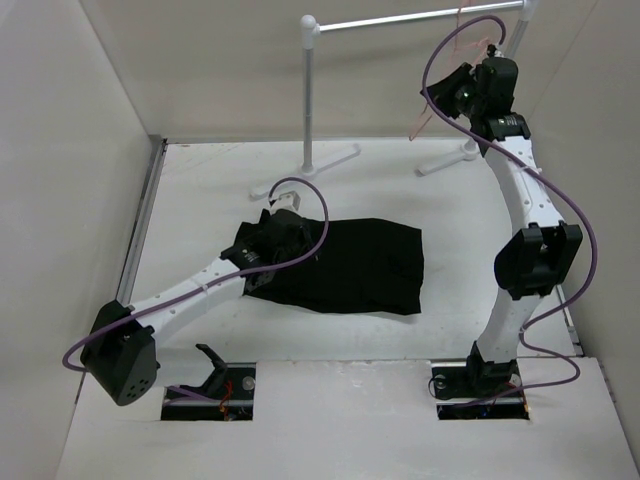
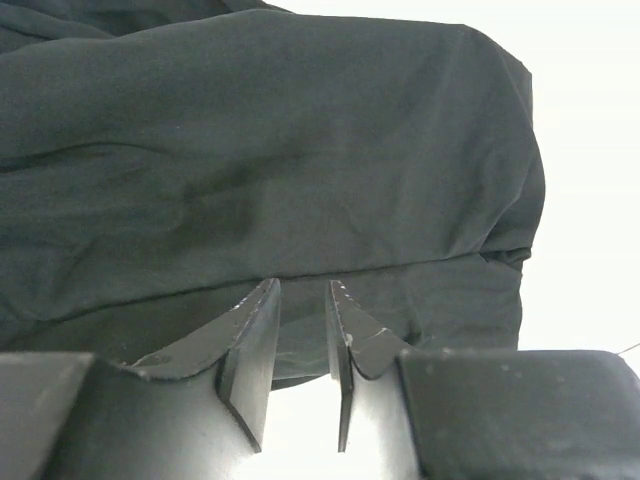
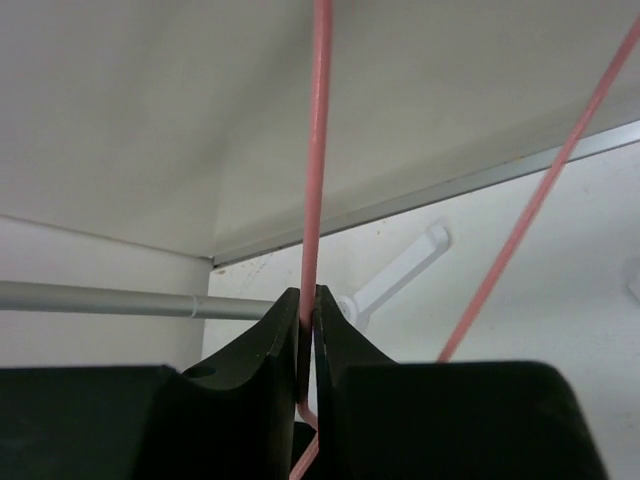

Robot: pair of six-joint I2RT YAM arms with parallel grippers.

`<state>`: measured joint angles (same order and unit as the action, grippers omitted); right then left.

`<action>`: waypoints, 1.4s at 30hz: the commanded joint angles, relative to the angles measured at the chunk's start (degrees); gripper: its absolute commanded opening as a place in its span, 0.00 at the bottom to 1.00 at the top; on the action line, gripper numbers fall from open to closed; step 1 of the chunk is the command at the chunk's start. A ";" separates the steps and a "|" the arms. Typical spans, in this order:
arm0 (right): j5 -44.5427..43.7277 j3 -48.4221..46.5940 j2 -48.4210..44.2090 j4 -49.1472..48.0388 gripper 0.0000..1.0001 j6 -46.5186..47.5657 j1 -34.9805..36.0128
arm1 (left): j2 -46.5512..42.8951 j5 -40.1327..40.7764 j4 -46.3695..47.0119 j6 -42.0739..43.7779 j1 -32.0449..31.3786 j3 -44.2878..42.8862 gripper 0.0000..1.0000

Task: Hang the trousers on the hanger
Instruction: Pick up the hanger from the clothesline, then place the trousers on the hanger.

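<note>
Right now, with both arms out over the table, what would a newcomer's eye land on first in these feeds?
The black trousers lie folded in the middle of the white table, with the left gripper at their left edge, its jaws slightly apart. High at the back right, the right gripper pinches the wire of the thin pink hanger, close to the silver rail.

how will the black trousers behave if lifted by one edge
Probably floppy: the trousers lie in soft folds and wrinkles, so a lifted edge would likely drape and unfold. Thin cloth suggests they are light. The matte surface likely grips rather than slips.
</note>
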<state>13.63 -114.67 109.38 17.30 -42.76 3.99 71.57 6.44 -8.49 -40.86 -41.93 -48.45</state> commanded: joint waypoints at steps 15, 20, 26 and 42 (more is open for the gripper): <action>6.59 13.57 -18.76 -11.24 0.11 0.40 0.45 | 1.03 -0.37 0.76 2.71 2.52 -6.66 0.45; 6.33 27.45 -25.43 -13.34 0.10 0.92 0.45 | 2.43 -2.48 0.32 3.16 2.08 -13.15 0.47; 2.90 49.95 -38.26 -14.23 0.09 1.02 3.08 | 6.91 -3.62 0.32 2.54 -0.99 -24.75 0.47; -6.07 82.41 -69.73 1.50 0.08 -1.71 11.43 | 30.90 3.31 0.32 4.04 -18.04 -46.73 0.52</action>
<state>9.37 -34.33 42.78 16.27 -43.79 14.72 101.51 7.03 -9.23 -37.91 -58.26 -90.19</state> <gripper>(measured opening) 0.103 0.513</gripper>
